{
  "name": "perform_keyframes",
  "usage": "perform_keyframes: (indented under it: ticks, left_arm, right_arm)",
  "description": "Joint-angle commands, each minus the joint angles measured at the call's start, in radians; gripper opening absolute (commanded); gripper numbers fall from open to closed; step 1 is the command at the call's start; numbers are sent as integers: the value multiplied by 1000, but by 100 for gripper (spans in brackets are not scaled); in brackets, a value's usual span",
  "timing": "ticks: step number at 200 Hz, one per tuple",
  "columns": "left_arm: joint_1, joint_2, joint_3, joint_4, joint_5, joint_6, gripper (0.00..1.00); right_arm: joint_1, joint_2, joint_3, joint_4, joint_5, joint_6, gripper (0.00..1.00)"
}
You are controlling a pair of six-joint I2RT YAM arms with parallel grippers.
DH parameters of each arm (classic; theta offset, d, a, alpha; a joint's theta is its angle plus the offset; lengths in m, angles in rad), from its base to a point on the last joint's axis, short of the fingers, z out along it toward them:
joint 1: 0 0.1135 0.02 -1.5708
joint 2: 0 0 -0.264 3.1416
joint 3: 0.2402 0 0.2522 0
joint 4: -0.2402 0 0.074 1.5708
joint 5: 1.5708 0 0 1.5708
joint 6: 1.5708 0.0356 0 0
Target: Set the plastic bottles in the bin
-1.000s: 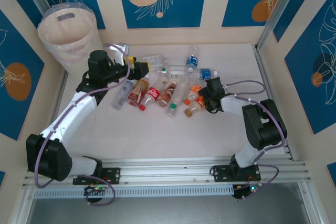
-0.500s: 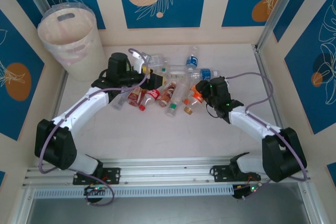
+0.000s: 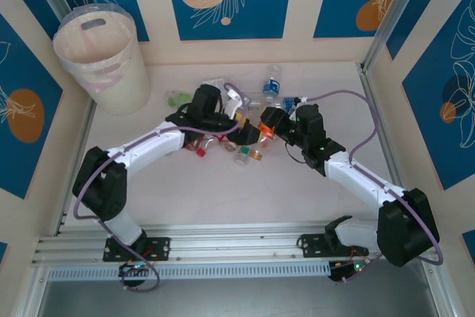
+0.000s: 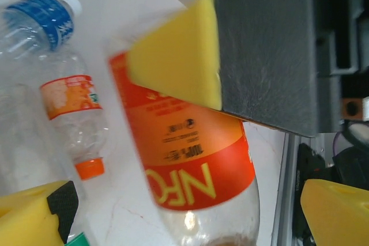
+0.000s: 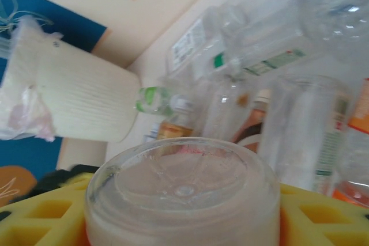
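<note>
At the far left corner of the table, the bin, upright. Strewn mid-table, well apart from it, the plastic bottles. Over that heap, left gripper, pads spread wide facing a red-and-orange-labelled bottle. Just beside, right gripper clamped on that same bottle.
</note>
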Motion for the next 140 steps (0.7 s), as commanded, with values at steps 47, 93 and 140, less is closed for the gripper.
perform_keyframes:
  ticks: [47, 93, 140]
  left_arm:
    - [-51, 80, 86, -40, -24, 75, 94]
    - [-51, 66, 59, -13, -84, 89, 64]
    - [-50, 69, 54, 11, -64, 80, 52]
  right_arm:
    - [12, 17, 27, 107, -103, 29, 63]
    - [8, 19, 38, 110, -138, 44, 66]
    - [1, 26, 59, 89, -163, 37, 77]
